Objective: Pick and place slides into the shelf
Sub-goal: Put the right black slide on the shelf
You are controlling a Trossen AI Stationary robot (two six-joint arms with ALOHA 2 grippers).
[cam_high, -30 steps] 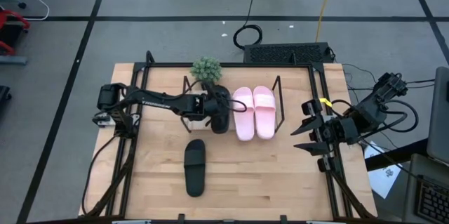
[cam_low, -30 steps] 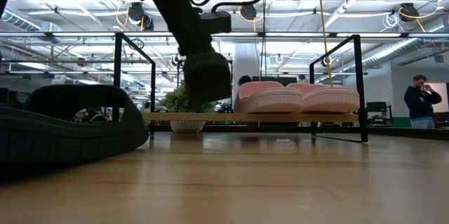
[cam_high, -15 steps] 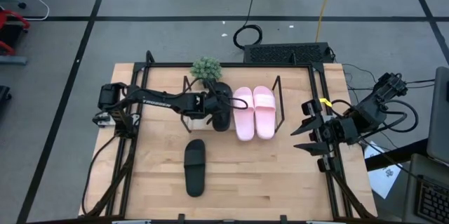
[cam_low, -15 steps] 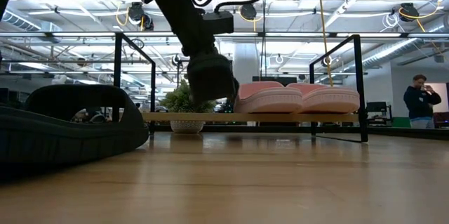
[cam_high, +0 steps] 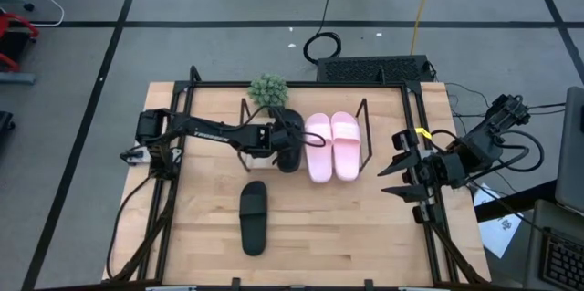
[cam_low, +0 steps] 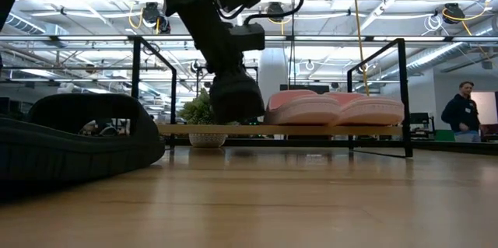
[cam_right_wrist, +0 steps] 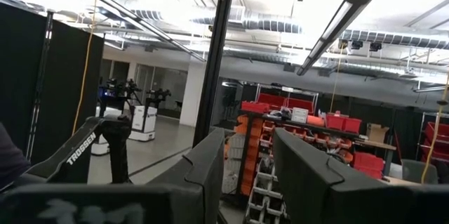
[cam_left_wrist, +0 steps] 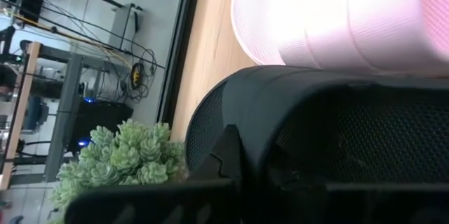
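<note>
My left gripper (cam_high: 275,137) reaches from the table's left into the shelf (cam_high: 363,132) and is shut on a matte black slide (cam_high: 288,142). That slide stands just left of the pale pink pair (cam_high: 330,145), which lies sole-down on the shelf's wooden board (cam_low: 311,130). In the low view the held black slide (cam_low: 234,98) is down at the board, close beside the pink pair (cam_low: 334,109). The second black slide (cam_high: 254,217) lies flat on the table nearer the near edge. My right gripper (cam_right_wrist: 245,175) waits open at the table's right edge. My left gripper holds the black slide by its left side, about mid-length (cam_high: 281,138), coming level to slightly downward from the table's left, across the slide. The wrist view shows the slide's dark ribbed body (cam_left_wrist: 337,133) right in front; the fingers' contact is hidden. The slide's underside is at the shelf board.
A small potted plant (cam_high: 268,91) stands at the shelf's far left corner, close behind my left gripper. The black table frame (cam_high: 187,99) runs along the table's edges. Bare wood lies around the loose black slide. A person (cam_low: 461,112) stands far off in the room.
My left gripper has carried the black slide a little toward the far edge and the pink pair, and lowered it until it is down at the shelf board. The pink pair has shifted slightly right with the shelf; the right arm and the loose black slide have kept still.
</note>
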